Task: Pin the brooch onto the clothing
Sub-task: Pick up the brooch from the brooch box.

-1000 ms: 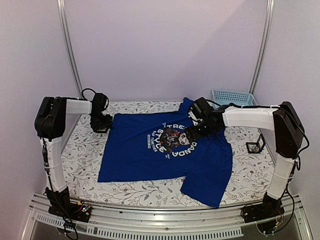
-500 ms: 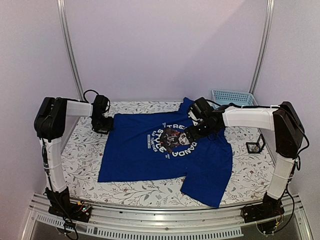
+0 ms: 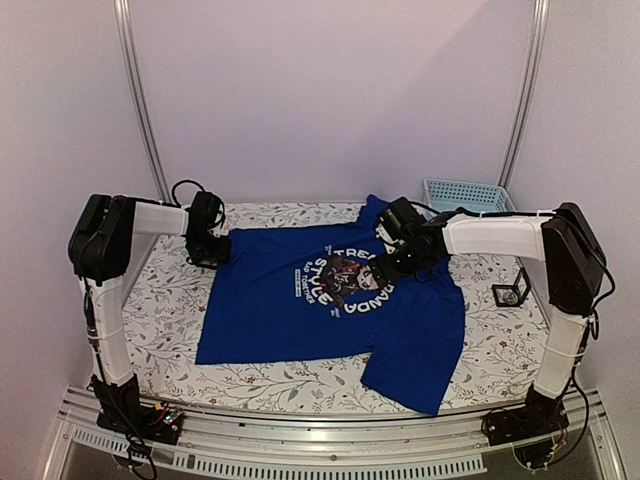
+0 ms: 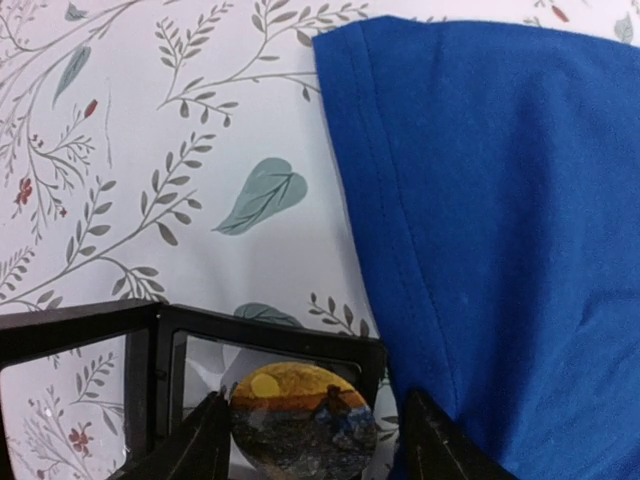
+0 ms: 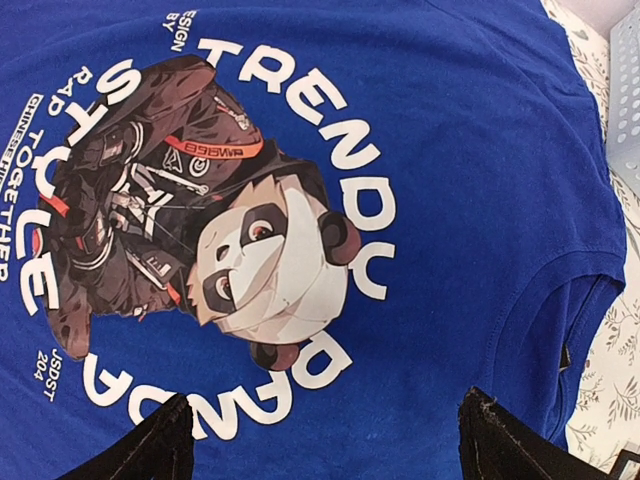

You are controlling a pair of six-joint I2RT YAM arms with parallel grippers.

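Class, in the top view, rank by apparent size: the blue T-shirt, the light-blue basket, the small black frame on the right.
1. blue T-shirt, by far the largest.
2. light-blue basket, farther back yet clearly bigger than the frame.
3. small black frame.

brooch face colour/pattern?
The brooch shows an orange sky with a yellow sun above a dark scene; best in the left wrist view.

Floral table (image 3: 170,300), blue T-shirt (image 3: 280,310), blue basket (image 3: 465,193), black case (image 3: 511,292)
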